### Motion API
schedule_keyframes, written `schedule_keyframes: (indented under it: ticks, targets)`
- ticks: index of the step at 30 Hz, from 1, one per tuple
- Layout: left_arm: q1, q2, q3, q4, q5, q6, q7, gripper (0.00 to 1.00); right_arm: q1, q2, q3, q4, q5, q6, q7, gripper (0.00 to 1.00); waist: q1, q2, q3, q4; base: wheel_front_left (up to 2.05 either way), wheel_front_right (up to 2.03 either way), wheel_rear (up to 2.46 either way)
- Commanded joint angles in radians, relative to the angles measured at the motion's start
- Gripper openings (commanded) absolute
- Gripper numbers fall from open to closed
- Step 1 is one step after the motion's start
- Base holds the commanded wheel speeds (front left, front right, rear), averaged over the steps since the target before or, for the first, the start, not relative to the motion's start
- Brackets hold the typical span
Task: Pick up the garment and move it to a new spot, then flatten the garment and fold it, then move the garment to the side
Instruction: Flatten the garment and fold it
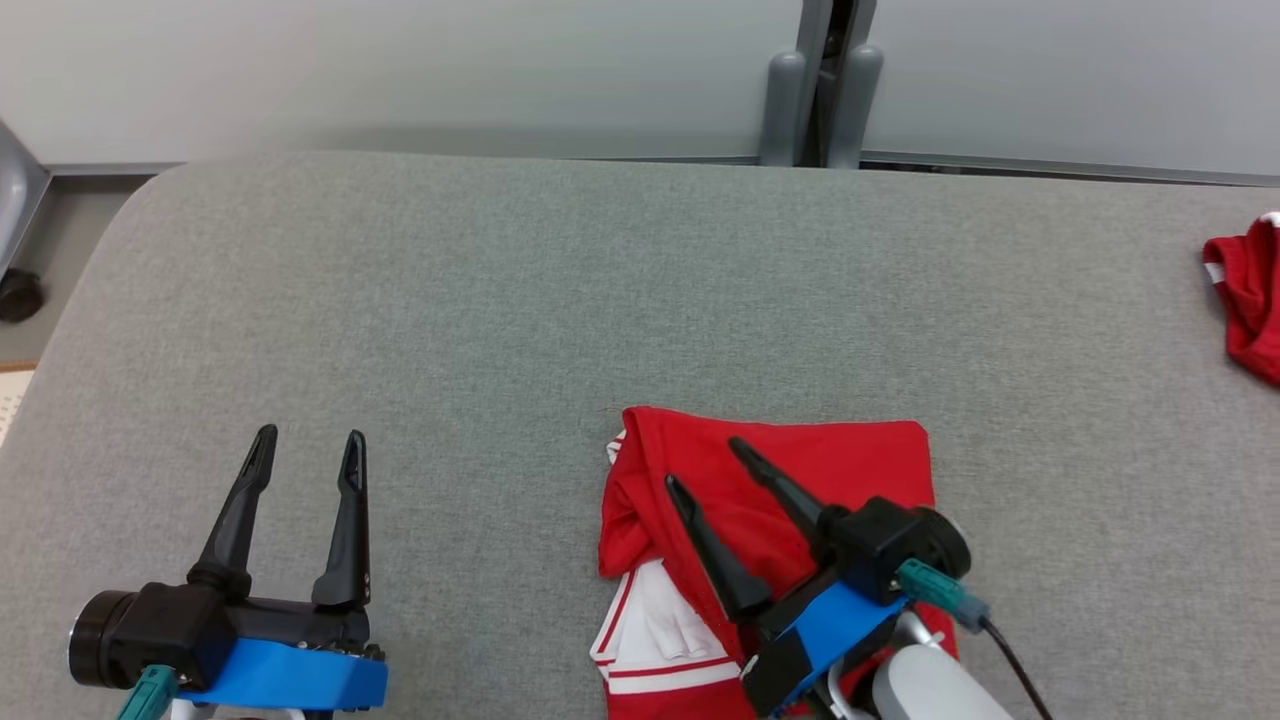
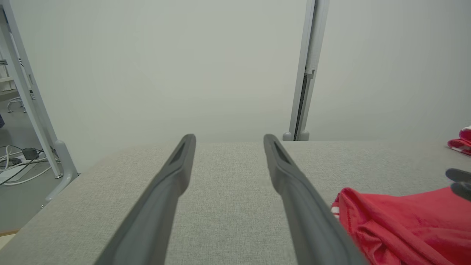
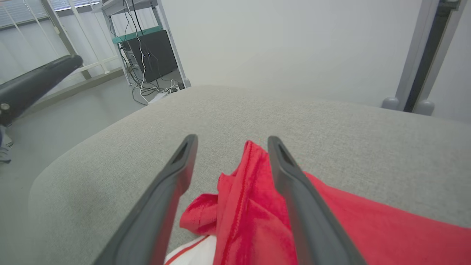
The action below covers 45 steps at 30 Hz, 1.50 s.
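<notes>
A red garment with white striped trim (image 1: 800, 480) lies folded into a rough rectangle near the front middle of the grey padded table (image 1: 560, 300). My right gripper (image 1: 705, 465) hovers over its left part, fingers apart and angled up-left, nothing between them. In the right wrist view the same red cloth (image 3: 243, 206) bunches between and under the open fingers (image 3: 176, 173). My left gripper (image 1: 308, 440) stands open at the lower left over bare table, well left of the garment. The left wrist view shows the garment's edge (image 2: 390, 217) to the right of its fingers (image 2: 283, 165).
A second red and white cloth (image 1: 1250, 300) lies at the table's far right edge. A grey post (image 1: 820, 90) stands behind the table against a pale wall. Floor with a caster wheel (image 1: 18, 295) lies beyond the left edge.
</notes>
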Motion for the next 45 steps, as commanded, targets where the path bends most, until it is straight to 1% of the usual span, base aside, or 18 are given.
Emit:
schedule_keyframes:
  ticks: [1, 5, 10, 15, 18, 21, 24, 27, 30, 34, 39, 45]
  targets:
    - [0.010, 0.001, 0.002, -0.001, 0.002, -0.004, -0.004, 1.00, 0.007, -0.001, -0.009, -0.012, -0.010, 0.000, -0.010, 1.00, 0.0000, 0.0000, -0.010, -0.011, 0.00, 0.00, 0.00]
    - [0.024, 0.000, 0.005, -0.004, 0.006, -0.004, -0.004, 1.00, 0.050, -0.015, -0.101, -0.104, -0.047, 0.000, -0.018, 1.00, 0.0000, 0.0000, -0.028, -0.031, 0.00, 0.00, 0.00]
    - [0.044, -0.002, 0.015, -0.012, 0.008, -0.004, -0.004, 1.00, 0.122, -0.038, -0.281, -0.220, -0.088, 0.000, -0.021, 1.00, 0.0000, 0.0000, -0.048, -0.050, 0.00, 0.00, 0.00]
    - [0.060, -0.004, 0.013, -0.017, 0.012, -0.004, -0.004, 1.00, 0.202, -0.034, -0.441, -0.286, -0.113, 0.000, -0.031, 1.00, 0.0000, 0.0000, -0.061, -0.058, 0.00, 0.00, 0.00]
    - [0.065, -0.004, 0.011, -0.019, 0.012, -0.004, -0.004, 1.00, 0.253, -0.023, -0.501, -0.310, -0.121, 0.000, -0.039, 1.00, 0.0000, 0.0000, -0.066, -0.059, 0.00, 0.00, 0.00]
    - [0.069, -0.004, 0.015, -0.022, 0.013, -0.004, -0.004, 1.00, 0.283, -0.014, -0.520, -0.327, -0.129, 0.000, -0.038, 1.00, 0.0000, 0.0000, -0.067, -0.063, 0.00, 0.00, 0.00]
    - [0.073, -0.002, 0.016, -0.023, 0.015, -0.004, -0.004, 1.00, 0.300, -0.009, -0.503, -0.334, -0.136, 0.000, -0.028, 1.00, 0.0000, 0.0000, -0.064, -0.066, 0.00, 0.00, 0.00]
    - [0.068, -0.002, 0.015, -0.024, 0.016, -0.004, -0.004, 1.00, 0.308, -0.007, -0.458, -0.340, -0.139, 0.000, -0.013, 1.00, 0.0000, 0.0000, -0.060, -0.065, 0.00, 0.00, 0.00]
    - [0.060, -0.002, 0.013, -0.023, 0.015, -0.004, -0.004, 1.00, 0.323, -0.010, -0.396, -0.340, -0.141, 0.000, 0.000, 1.00, 0.0000, 0.0000, -0.056, -0.060, 0.00, 0.00, 0.00]
    - [0.057, -0.002, 0.012, -0.025, 0.014, -0.004, -0.004, 1.00, 0.352, -0.018, -0.278, -0.334, -0.138, 0.000, 0.019, 1.00, 0.0000, 0.0000, -0.050, -0.053, 0.00, 0.00, 0.00]
    - [0.054, -0.004, 0.012, -0.025, 0.012, -0.004, -0.004, 1.00, 0.377, -0.030, -0.165, -0.314, -0.123, 0.000, 0.035, 1.00, 0.0000, 0.0000, -0.041, -0.047, 0.00, 0.00, 0.00]
    - [0.049, -0.006, 0.013, -0.022, 0.012, -0.003, -0.004, 1.00, 0.383, -0.054, -0.066, -0.256, -0.098, 0.000, 0.084, 1.00, 0.0000, 0.0000, -0.034, -0.042, 0.00, 0.00, 0.00]
